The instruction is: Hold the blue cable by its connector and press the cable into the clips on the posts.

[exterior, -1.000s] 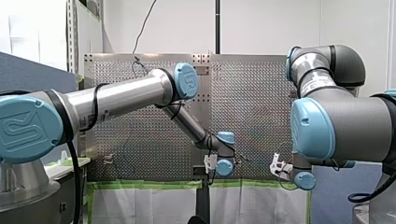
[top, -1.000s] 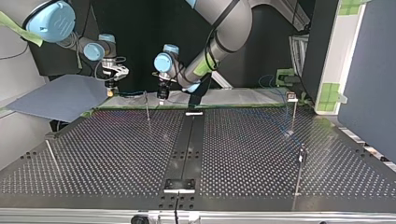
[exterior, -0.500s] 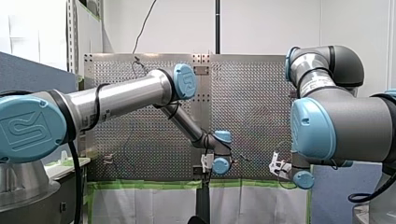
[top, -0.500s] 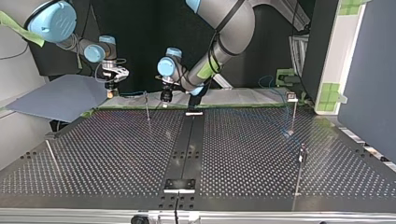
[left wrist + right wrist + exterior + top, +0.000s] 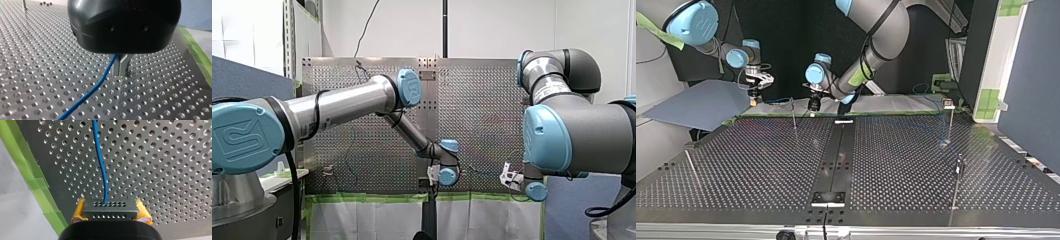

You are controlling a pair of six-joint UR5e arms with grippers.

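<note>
Find my right gripper (image 5: pixel 110 202) clenched on the black connector (image 5: pixel 110 211), yellow pads (image 5: pixel 78 208) squeezing both its ends, at the table's (image 5: pixel 761 165) far edge beside the green tape (image 5: pixel 37 177), by the far left corner in the top view. Follow the blue cable (image 5: pixel 101 162) straight out of the connector's front face and over the perforated plate. Find my left gripper (image 5: pixel 121 67) further along that same edge, near its middle, metal fingers (image 5: pixel 117 66) drawn close together low over the holes. Take them, as a judgement, to be pinching the cable, with the rest trailing away across the table.

Judge the step in hand as stretching the cable toward the nearest post (image 5: pixel 793 114). Hold the connector square and firm, avoiding any twist at the cable's root. Draw the span between both grippers taut but not strained. Line the cable up directly over the clip's mouth before pressing, then push down evenly on both sides of the post. Beware of bending so thin a post sideways.

Count one blue cable, one connector, two grippers. Count four posts in the top view:
- one near the far edge, left of the middle
- one by the left edge (image 5: pixel 691 170)
- one by the far right corner (image 5: pixel 950 122), carrying a small clip (image 5: pixel 947 103)
- one nearer the right edge (image 5: pixel 957 182)

Leave the other clips uncounted, being too small to make out.
</note>
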